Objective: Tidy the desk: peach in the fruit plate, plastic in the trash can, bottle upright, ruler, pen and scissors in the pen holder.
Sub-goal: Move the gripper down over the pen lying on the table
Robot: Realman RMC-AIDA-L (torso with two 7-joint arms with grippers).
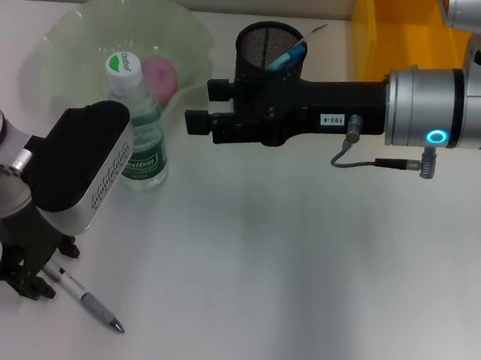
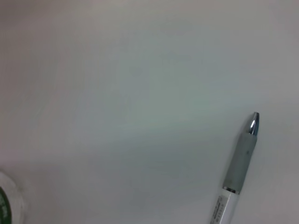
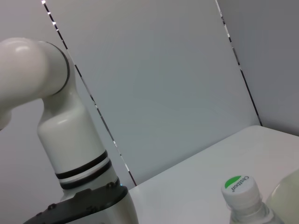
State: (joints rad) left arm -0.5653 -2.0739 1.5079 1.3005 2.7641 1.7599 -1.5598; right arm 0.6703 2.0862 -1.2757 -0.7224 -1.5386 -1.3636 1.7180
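Note:
A grey and white pen (image 1: 87,300) lies on the table at the front left, tip pointing right; it also shows in the left wrist view (image 2: 237,170). My left gripper (image 1: 29,279) stands low over the pen's rear end. A clear bottle (image 1: 141,133) with a white cap stands upright. A pink peach (image 1: 159,73) lies in the green glass plate (image 1: 77,27). My right gripper (image 1: 203,103) is open and empty, held level just right of the bottle, in front of the black mesh pen holder (image 1: 267,46), which holds a blue item. Ruler, scissors and plastic are out of view.
A yellow bin (image 1: 401,34) stands at the back right. The right forearm (image 1: 415,107) stretches across the table's back half. The right wrist view shows the bottle cap (image 3: 239,185) and the left arm (image 3: 65,140).

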